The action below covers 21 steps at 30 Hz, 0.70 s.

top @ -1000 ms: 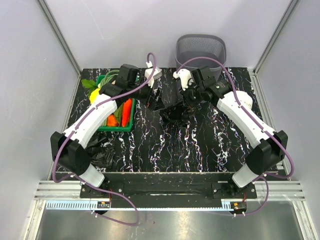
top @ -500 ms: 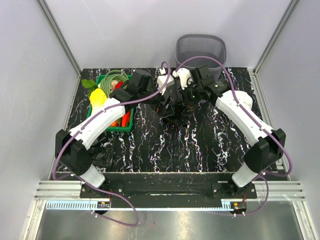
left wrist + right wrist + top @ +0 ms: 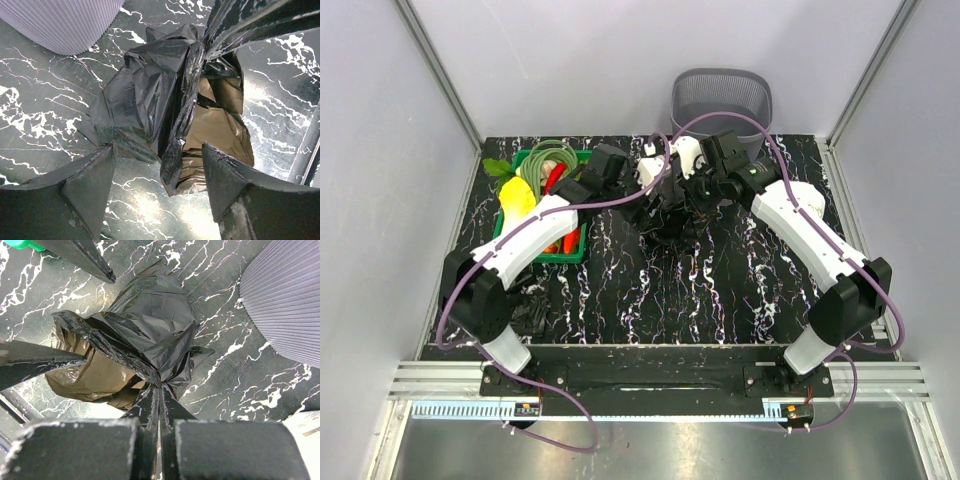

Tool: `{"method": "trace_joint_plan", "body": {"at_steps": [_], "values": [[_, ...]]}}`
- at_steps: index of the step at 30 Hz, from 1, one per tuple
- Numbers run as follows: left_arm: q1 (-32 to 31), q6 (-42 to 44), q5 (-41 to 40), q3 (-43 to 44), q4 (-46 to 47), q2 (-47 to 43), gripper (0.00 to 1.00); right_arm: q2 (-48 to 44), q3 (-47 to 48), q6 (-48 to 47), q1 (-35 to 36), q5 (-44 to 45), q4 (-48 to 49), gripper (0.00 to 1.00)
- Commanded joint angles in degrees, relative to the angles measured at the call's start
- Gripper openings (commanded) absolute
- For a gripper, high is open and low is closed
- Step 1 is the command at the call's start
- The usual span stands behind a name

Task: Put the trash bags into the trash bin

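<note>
— Looking from above: where's the black trash bag [image 3: 670,224]?
— On the bench [image 3: 720,290], between both arms, just before the grey mesh trash bin [image 3: 722,100].
— Left wrist?
— Left jaws spread wide, straddling the bag.
— Right wrist?
— Right jaws pinched tight on a fold of it.

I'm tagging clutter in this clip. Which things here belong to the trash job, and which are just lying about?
Part of the job:
- trash bag, pinched by the right end effector
- second trash bag, near the left arm's base
- trash bin

Just lying about:
- green crate
- vegetables inside it
</note>
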Motion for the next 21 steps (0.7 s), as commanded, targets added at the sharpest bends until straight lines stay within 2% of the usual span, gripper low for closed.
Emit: {"method": "trace_joint_plan", "body": {"at_steps": [1, 5, 7, 10, 12, 15, 17, 19, 21], "values": [[0.2, 1.3, 0.6, 0.8, 2.9, 1.1, 0.68, -0.2, 2.3, 0.4, 0.4, -1.1, 0.4, 0.00], [0.1, 1.1, 1.6, 1.6, 2.4, 1.7, 0.52, -0.5, 1.8, 0.1, 0.4, -0.7, 0.5, 0.00], [0.2, 1.2, 2.0, 1.9, 2.3, 1.7, 0.40, -0.7, 1.3, 0.0, 0.3, -0.4, 0.7, 0.00], [0.1, 1.0, 2.4, 2.5, 1.7, 1.7, 0.12, -1.0, 0.5, -0.2, 0.4, -0.3, 1.2, 0.00], [0.2, 1.0, 2.8, 3.1, 0.9, 1.5, 0.00, -1.1, -0.2, -0.5, 0.4, 0.3, 1.4, 0.00], [0.2, 0.6, 2.6, 3.8, 0.2, 0.8, 0.00, -1.8, -2.4, -0.8, 0.4, 1.3, 2.5, 0.01], [0.2, 0.1, 2.3, 3.9, 0.5, -0.3, 0.00, -2.4, -4.0, -0.6, 0.4, 1.6, 3.2, 0.13], [0.2, -0.6, 2.0, 3.8, 1.0, -1.1, 0.00, -3.0, -5.1, -0.3, 0.4, 0.8, 3.8, 0.35], [0.2, -1.4, 1.8, 4.0, 1.4, -1.5, 0.00, -3.8, -5.4, -0.1, 0.4, -1.4, 4.0, 0.52]]}}
